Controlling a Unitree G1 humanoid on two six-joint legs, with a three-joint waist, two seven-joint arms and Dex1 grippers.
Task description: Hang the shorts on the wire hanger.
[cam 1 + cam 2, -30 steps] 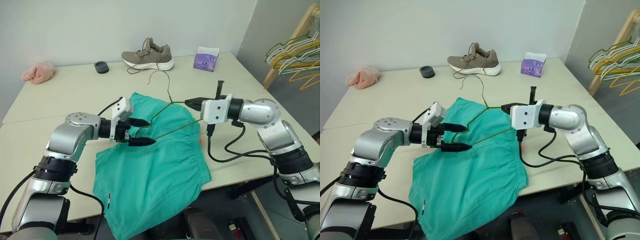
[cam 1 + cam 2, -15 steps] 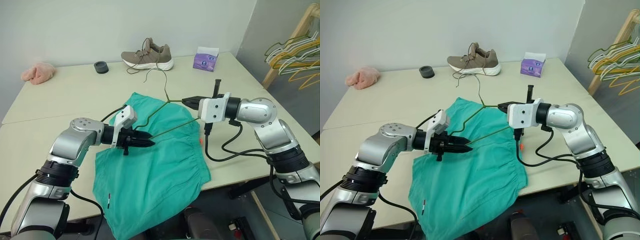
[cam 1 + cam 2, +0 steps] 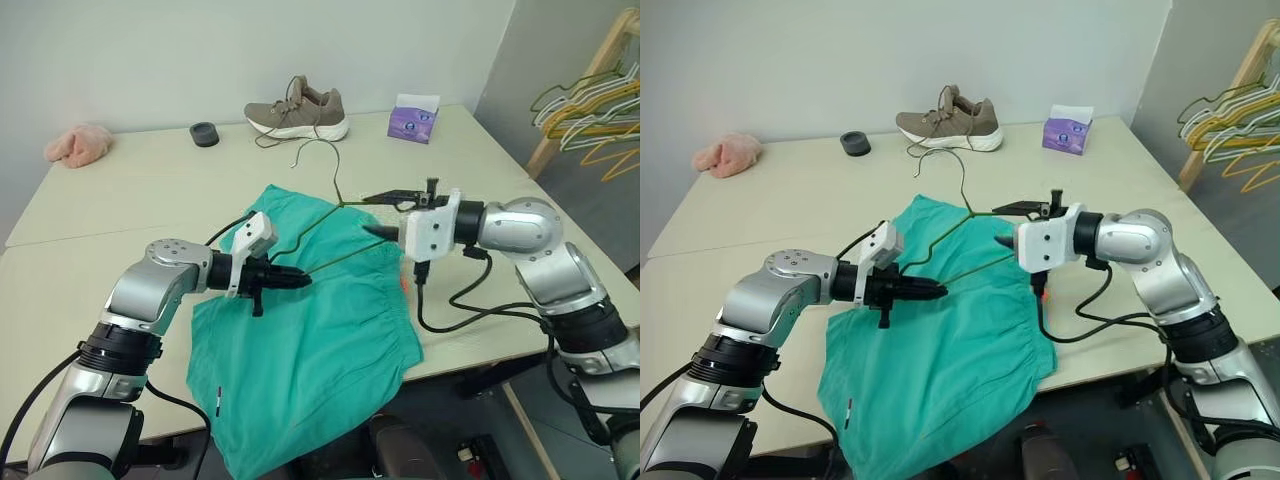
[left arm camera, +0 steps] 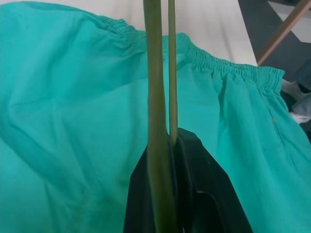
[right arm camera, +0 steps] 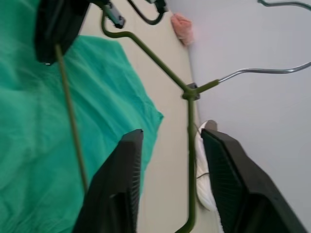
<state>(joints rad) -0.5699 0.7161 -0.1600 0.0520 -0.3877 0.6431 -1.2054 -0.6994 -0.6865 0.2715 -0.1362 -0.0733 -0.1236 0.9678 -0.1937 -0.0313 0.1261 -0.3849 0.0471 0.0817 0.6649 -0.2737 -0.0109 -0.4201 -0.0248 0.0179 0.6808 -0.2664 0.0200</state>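
A: Where are the shorts (image 3: pixel 310 350)?

B: Spread flat on the desk (image 3: pixel 120 210), at its near edge, with one leg hanging over the front. The gathered waistband faces the robot's right side.

A: And the wire hanger (image 3: pixel 335 215)?

B: Lifted above the shorts, tilted. Its hook points toward the far side of the desk, where a shoe (image 3: pixel 297 110) sits. The left gripper (image 3: pixel 297 281) is clamped tight on one corner of it; in the left wrist view two strands of the wire run straight out from between the closed fingers (image 4: pixel 204 194).

A: What about the right gripper (image 3: pixel 385 212)?

B: Its fingers stand apart, one above and one below the hanger's other end. In the right wrist view the wire passes through the gap between them, close to one finger (image 5: pixel 228 179); I cannot tell whether it touches.

A: Anything else around?

B: A purple tissue box (image 3: pixel 413 119) near the shoe, a small black round thing (image 3: pixel 204 133), and a pink cloth (image 3: pixel 77 143) at the far left. A rack of coloured hangers (image 3: pixel 590 115) stands off to the right.
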